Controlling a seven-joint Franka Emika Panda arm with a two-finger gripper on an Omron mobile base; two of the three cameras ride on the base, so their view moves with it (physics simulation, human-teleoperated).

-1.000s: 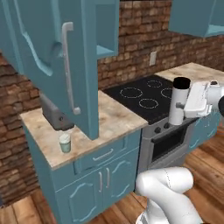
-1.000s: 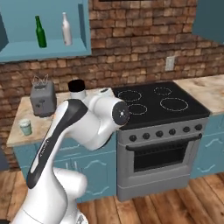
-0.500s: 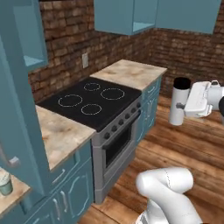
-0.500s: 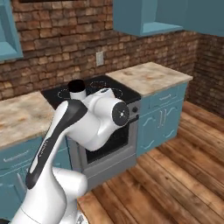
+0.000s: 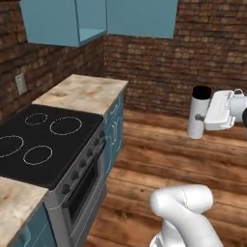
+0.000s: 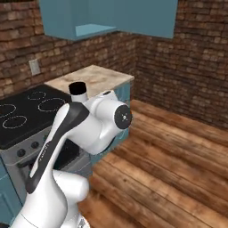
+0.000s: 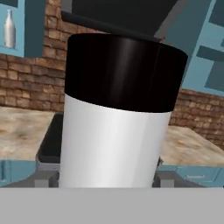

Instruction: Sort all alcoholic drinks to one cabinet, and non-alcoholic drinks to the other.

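Fingers (image 5: 208, 116) grasping white flask (image 5: 197, 113), upright over wood floor (image 5: 159, 159), well apart from bench (image 5: 82, 91) edge.

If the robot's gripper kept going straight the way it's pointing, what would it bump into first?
The gripper is shut on the white flask, which leads the way. Beyond it, probably the stove or brick wall; depth is unclear.

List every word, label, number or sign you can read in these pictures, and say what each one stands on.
None can be read.
The white flask with the black cap, held in the end effector, is blank.
The stove bears plain burner rings and unmarked knobs.
The cream bottle on the cabinet shelf is too small to tell.
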